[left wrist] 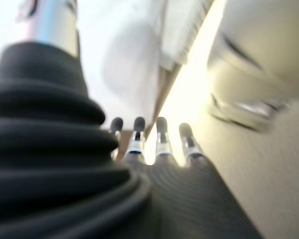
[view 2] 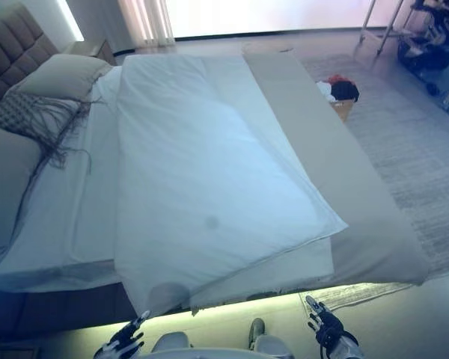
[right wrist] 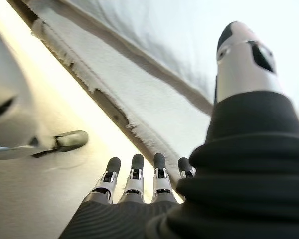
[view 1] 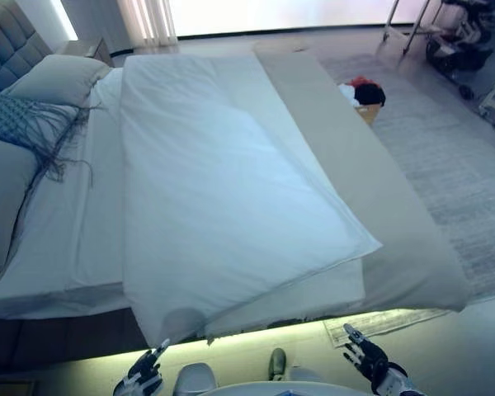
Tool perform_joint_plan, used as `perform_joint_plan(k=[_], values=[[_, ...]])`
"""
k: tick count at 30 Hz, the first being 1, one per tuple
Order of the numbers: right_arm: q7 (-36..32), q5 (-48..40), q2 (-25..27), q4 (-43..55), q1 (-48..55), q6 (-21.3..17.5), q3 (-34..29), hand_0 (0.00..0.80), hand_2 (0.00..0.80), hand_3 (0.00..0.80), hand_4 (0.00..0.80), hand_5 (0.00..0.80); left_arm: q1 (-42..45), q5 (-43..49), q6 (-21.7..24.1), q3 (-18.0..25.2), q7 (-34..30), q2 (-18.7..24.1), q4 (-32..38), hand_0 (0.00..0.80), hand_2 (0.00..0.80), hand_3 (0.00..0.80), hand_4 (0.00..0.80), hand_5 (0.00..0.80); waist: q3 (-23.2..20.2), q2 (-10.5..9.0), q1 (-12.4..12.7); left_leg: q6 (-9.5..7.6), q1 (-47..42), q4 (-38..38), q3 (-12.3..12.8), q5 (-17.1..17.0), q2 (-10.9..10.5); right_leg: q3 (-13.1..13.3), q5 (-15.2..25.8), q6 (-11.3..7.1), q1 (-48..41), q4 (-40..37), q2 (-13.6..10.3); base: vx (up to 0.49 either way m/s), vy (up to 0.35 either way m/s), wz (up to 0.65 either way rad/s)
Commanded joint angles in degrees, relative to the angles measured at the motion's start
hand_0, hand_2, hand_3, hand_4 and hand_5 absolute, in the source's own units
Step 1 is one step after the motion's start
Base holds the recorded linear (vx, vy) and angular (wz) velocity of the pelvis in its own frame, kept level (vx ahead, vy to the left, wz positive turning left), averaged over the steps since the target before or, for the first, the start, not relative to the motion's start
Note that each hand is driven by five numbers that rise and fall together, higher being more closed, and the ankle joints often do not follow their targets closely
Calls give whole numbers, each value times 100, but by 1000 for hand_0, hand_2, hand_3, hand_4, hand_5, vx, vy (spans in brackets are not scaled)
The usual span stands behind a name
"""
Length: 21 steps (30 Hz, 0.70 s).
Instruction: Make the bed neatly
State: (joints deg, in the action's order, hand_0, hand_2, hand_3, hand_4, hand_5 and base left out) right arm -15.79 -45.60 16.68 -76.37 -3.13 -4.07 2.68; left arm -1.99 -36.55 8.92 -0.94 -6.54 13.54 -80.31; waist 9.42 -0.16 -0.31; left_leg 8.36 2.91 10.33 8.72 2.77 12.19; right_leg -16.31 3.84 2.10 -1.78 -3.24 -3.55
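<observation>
Silver fingers of the left hand [view 1: 140, 378] and right hand [view 1: 370, 361] are straight and spread, holding nothing, both short of the bed [view 1: 412, 272] edge. Beyond the fingertips, a white duvet [view 1: 223, 190] lies skewed across it; pillows [view 1: 54, 78] sit far off left.

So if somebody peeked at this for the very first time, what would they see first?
Probably the big white duvet, lying crooked across the middle of the bed with one corner hanging over the near edge. Next, the pillows up at the head end on the left, one with long dark fringe. Both robot hands, left and right, hover open and empty below.
</observation>
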Motion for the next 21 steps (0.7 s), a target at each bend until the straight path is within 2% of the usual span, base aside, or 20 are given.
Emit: perform_joint_plan(k=[1,4,7,11,15,21], values=[[-385,-989,112,64,-324,387,-371,0,0,0,0,0,-80,553,180,142,41,220,80,0,0,0,0,0,114,-34,201,-165,-33,-435,21,-782,-47,330,-726,-670,-363,1073,-671,133,156,-27],[-551,-1574,56,45,-302,470,-617,0,0,0,0,0,-147,482,214,78,-71,356,124,0,0,0,0,0,85,14,194,-170,-278,-579,-6,-659,-100,281,-644,-838,-284,1165,-858,112,114,-9],[-528,-1814,93,-12,-345,565,-788,0,0,0,0,0,-147,404,217,-35,-38,443,203,0,0,0,0,0,14,22,232,-188,-357,-636,14,-611,-116,292,-597,-911,-344,1040,-897,101,20,6],[-49,-1804,205,42,-570,539,-866,0,0,0,0,0,-183,445,253,-138,-57,486,234,0,0,0,0,0,0,-20,371,-150,-100,-390,-41,-572,-100,308,-641,-911,-450,979,-903,52,-45,17],[133,-1727,372,13,-789,647,-929,0,0,0,0,0,-186,580,306,-215,-125,483,225,0,0,0,0,0,1,-40,526,-113,79,-254,-140,-562,-83,268,-688,-914,-598,908,-910,68,-54,16],[599,-1248,742,-94,-1177,650,-896,0,0,0,0,0,-216,655,383,-336,-190,510,304,0,0,0,0,0,111,25,743,-11,628,141,-389,-597,-51,201,-814,-881,-573,1051,-956,45,-38,13]])
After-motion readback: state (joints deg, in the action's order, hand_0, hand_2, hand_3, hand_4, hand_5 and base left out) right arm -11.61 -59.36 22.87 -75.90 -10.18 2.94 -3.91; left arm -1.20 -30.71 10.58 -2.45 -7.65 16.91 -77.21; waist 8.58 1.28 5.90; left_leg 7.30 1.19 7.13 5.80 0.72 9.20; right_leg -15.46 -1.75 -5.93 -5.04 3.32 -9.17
